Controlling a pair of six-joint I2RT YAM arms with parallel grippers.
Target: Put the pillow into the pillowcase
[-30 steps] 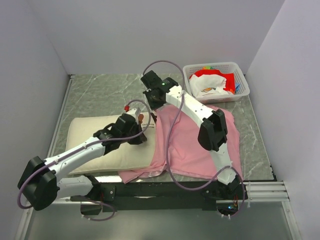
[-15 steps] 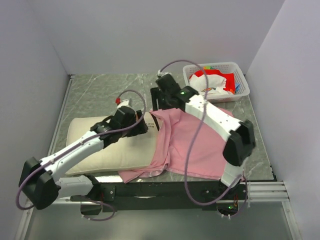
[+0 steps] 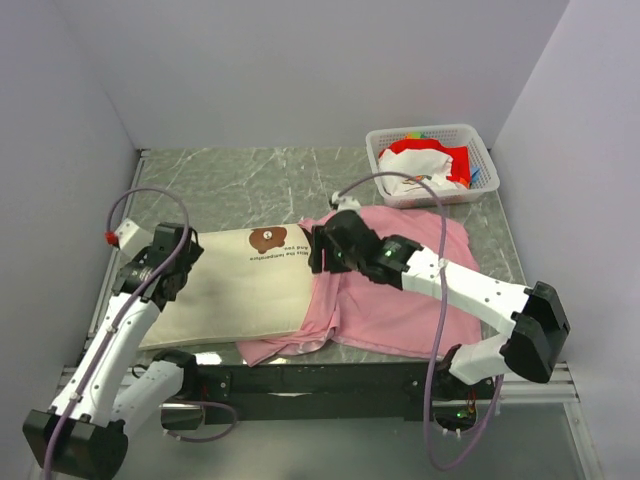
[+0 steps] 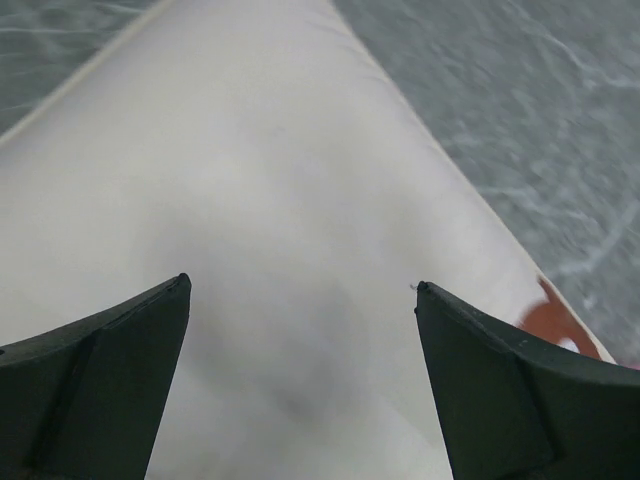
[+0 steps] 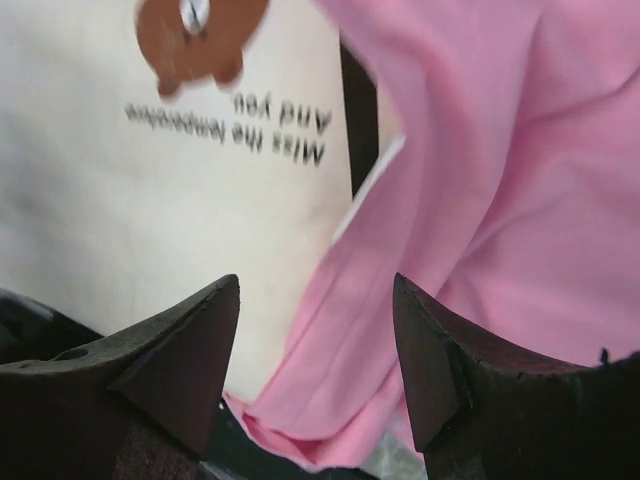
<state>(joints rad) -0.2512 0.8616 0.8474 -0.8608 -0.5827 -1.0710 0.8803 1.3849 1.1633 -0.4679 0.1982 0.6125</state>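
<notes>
The cream pillow (image 3: 230, 290) lies flat at the left of the table, its brown bear mark (image 3: 267, 238) facing up near the far edge. The pink pillowcase (image 3: 400, 290) is spread to its right, its left edge lapping over the pillow's right end. My left gripper (image 3: 176, 268) hovers over the pillow's left end, open wide with nothing between its fingers; in the left wrist view the gripper (image 4: 302, 285) frames bare pillow (image 4: 280, 180). My right gripper (image 3: 325, 250) is open over the pillowcase's left edge; its wrist view shows the gripper (image 5: 316, 282) above the pillowcase (image 5: 480, 180) and the pillow (image 5: 140, 210).
A white basket (image 3: 478, 145) holding white and red cloth stands at the back right. White walls close in the table on the left, back and right. The black rail (image 3: 330, 380) with the arm bases runs along the near edge.
Both grippers have opened. The left arm drew back from the pillow's right part to its left end, uncovering the bear mark. The right arm came nearer, to the pillowcase's left edge.
</notes>
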